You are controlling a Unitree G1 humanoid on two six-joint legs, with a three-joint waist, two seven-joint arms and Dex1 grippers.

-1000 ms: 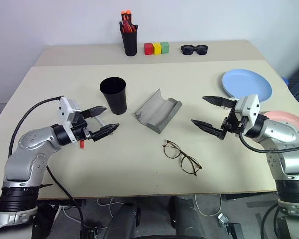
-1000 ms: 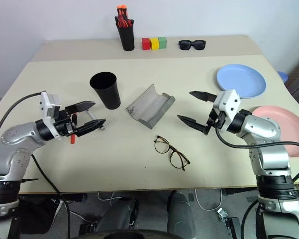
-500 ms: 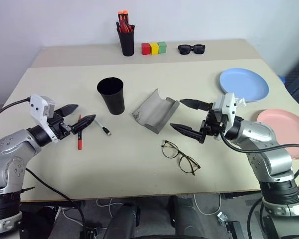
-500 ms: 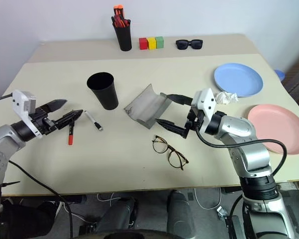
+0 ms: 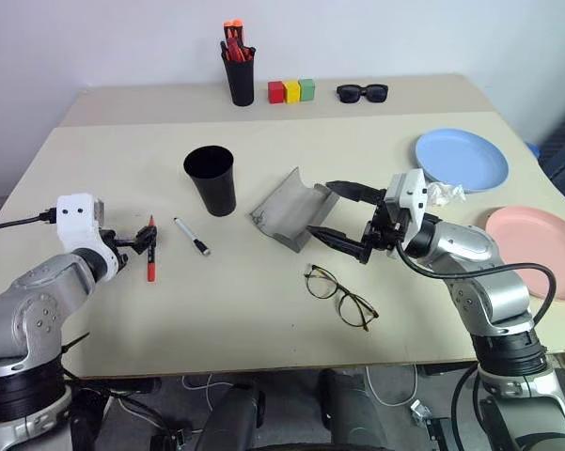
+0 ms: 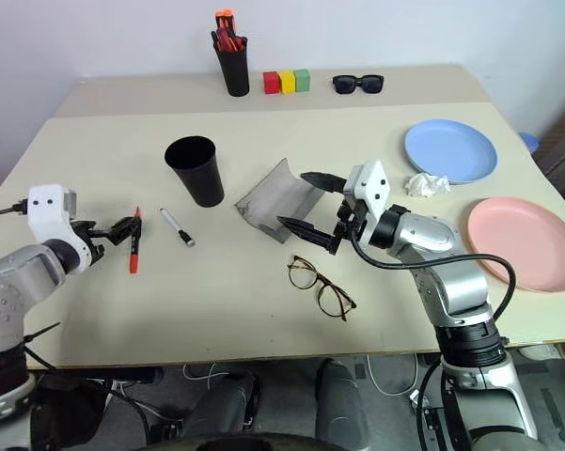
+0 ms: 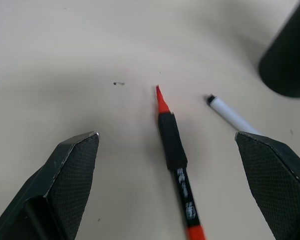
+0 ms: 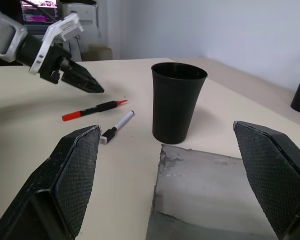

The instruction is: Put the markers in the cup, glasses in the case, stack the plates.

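Note:
Two markers lie on the table left of the black cup (image 5: 211,178): a red-tipped one (image 5: 150,256) and a white one with a black cap (image 5: 192,236). My left gripper (image 5: 138,244) is open, pointing at the red marker (image 7: 173,150), which lies between its fingers' lines without touching them. The grey case (image 5: 296,209) lies open mid-table. My right gripper (image 5: 320,209) is open just above the case's right end, holding nothing. The glasses (image 5: 343,296) lie folded in front of the case. The blue plate (image 5: 462,160) and pink plate (image 5: 536,249) sit apart at the right.
A black pen holder (image 5: 242,70) with red and orange pens, three coloured blocks (image 5: 294,90) and black sunglasses (image 5: 366,92) stand along the back edge. A crumpled white tissue (image 5: 444,194) lies beside the blue plate.
My left gripper has drawn back to the left and tipped downward, uncovering both markers. My right gripper has moved left, up to the case's right end. Both stay open.

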